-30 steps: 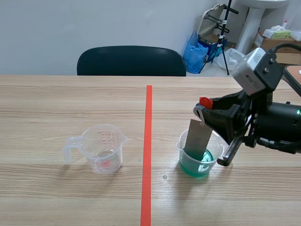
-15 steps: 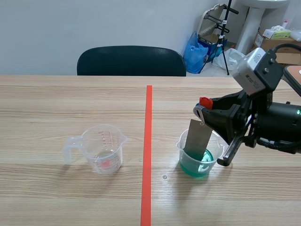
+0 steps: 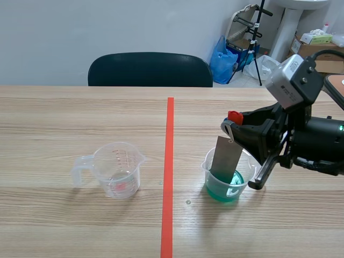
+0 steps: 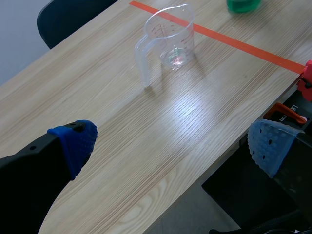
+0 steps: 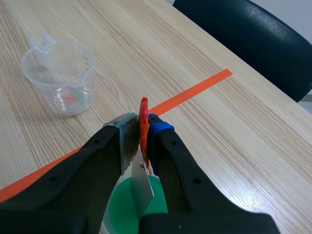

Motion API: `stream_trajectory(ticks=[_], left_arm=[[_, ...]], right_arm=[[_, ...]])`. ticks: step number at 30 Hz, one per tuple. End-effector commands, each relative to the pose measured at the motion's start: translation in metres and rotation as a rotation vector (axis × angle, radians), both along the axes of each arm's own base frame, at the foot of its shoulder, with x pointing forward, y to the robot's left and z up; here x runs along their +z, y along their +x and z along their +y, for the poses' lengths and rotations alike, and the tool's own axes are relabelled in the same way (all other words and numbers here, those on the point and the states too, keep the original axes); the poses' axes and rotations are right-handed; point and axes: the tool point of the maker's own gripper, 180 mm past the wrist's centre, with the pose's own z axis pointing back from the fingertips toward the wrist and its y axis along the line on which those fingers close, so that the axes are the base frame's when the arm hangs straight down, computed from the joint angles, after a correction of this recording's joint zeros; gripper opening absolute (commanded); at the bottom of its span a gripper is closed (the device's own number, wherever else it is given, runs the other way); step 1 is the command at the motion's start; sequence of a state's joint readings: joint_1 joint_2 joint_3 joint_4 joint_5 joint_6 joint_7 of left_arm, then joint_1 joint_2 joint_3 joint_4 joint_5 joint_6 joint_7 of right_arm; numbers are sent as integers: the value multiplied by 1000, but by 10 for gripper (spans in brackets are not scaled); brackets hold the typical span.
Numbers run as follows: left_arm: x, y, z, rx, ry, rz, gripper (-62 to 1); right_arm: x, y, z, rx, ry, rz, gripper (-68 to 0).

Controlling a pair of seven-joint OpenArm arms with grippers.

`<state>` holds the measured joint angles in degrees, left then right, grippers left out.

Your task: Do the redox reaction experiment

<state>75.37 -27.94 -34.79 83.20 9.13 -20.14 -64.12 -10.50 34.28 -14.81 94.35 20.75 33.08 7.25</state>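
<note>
Nothing has budged since a second ago: your left gripper (image 4: 170, 144) hangs spread wide, holding nothing. Your right gripper (image 3: 232, 123) clamps the red clip (image 5: 143, 117), its metal strip (image 3: 226, 156) dipped in the green beaker (image 3: 228, 185). The empty measuring cup (image 3: 119, 171) sits at the beaker's nine o'clock.

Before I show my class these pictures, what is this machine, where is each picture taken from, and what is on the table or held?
A robot with two black arms. One camera looks across the wooden table from between them; one sits on each wrist. The right gripper is shut on a red clip, whose grey metal strip hangs into a cup of green liquid. The left gripper is open near the table's edge. A clear measuring cup stands on the tape line's other side.
</note>
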Motion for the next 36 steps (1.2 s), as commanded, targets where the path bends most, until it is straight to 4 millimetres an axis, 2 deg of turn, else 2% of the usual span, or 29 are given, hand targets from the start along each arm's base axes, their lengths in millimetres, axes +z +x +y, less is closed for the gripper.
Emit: stream_trajectory(ticks=[1,24,36], left_arm=[[5,1,-2,5,-21,-20,14],[5,1,-2,5,-21,-20,14],[5,1,-2,5,-21,-19,14]], right_arm=[[9,3,1,6,5,-26,-669],[9,3,1,7,5,-26,-669],[27,-3,7,25,5,-67,-669]])
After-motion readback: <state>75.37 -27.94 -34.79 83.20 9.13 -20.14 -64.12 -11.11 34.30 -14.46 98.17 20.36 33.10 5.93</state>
